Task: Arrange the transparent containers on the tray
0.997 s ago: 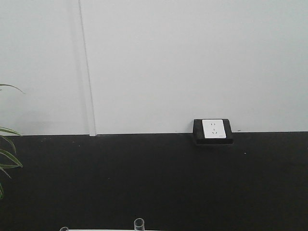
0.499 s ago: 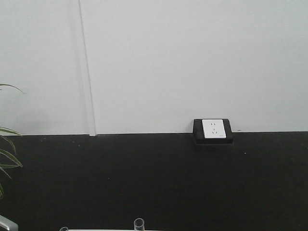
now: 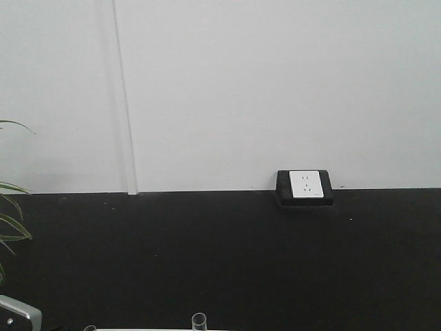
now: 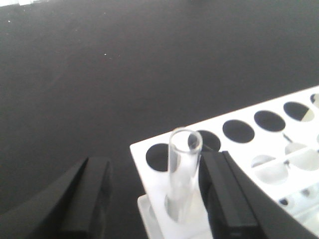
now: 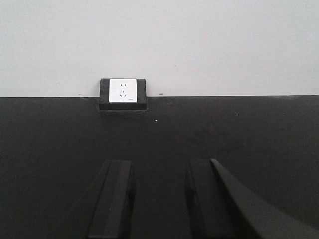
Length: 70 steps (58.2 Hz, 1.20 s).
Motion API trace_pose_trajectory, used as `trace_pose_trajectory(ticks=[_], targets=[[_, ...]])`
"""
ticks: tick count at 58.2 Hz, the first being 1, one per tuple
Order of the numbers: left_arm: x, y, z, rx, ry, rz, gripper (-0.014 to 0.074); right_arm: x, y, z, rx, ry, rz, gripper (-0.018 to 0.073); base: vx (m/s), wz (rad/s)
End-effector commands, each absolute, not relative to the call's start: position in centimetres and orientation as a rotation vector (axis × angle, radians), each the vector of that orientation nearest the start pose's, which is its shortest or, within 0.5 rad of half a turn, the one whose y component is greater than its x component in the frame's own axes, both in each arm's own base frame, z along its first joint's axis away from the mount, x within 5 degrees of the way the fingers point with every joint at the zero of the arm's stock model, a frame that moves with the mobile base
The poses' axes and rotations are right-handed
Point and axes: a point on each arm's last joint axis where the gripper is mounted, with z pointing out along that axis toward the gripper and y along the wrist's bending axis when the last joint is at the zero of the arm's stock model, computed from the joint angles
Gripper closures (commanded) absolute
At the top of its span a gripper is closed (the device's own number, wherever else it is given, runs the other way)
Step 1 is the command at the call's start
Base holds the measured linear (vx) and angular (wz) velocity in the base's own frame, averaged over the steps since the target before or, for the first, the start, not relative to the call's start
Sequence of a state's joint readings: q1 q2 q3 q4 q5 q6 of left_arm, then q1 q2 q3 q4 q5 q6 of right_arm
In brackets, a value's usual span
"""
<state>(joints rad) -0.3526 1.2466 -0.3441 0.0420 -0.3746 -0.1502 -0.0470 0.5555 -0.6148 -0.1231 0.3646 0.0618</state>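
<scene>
In the left wrist view a clear glass tube, one of the transparent containers (image 4: 182, 169), stands upright in a corner hole of a white perforated rack (image 4: 259, 144). My left gripper (image 4: 155, 167) is open around it. The tube sits close against the right finger (image 4: 224, 194), with a wide gap to the left finger (image 4: 94, 194). In the front view only two tube rims show at the bottom edge, one container (image 3: 199, 320) and another (image 3: 90, 328). My right gripper (image 5: 159, 172) hangs open over the black surface with nothing between its fingers. The tray is the white rack.
A white wall socket in a black frame (image 3: 305, 185) sits at the back edge of the black surface, also seen as the socket (image 5: 122, 91). Plant leaves (image 3: 12, 227) reach in at the left. A grey part of the left arm (image 3: 15, 316) shows at bottom left.
In the front view a grey part of the left arm has come further into the bottom left corner. The tube rims and everything else stay put.
</scene>
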Motion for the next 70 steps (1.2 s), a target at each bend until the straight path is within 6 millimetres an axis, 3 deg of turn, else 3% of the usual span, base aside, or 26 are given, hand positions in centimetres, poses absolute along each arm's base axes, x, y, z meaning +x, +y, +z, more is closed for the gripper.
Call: trace_pose_trajectory(ticks=[1,24,38,70], targets=[[21.0,-8.3,21.5,0.24,1.854,-0.374,0.0089,11.5,-0.9,35.9,0.005,1.696,-0.128,0.0208,0.0,0.0],[22.2,-9.2,19.8,0.287,1.832,-0.408,0.009,11.5,-1.0,35.7,0.008,1.728,-0.13,0.0208,0.0,0.0],[22.5,-9.3,20.0,0.282,1.778,-0.426,0.0101,11.5,-1.0,35.7,0.008,1.728,-0.13,0.0208,0.0,0.0],[22.3,-9.2,19.5,0.285,1.822,-0.415,0.0316,11.5,-1.0,35.7,0.008,1.728,-0.13,0.0208,0.0,0.0]])
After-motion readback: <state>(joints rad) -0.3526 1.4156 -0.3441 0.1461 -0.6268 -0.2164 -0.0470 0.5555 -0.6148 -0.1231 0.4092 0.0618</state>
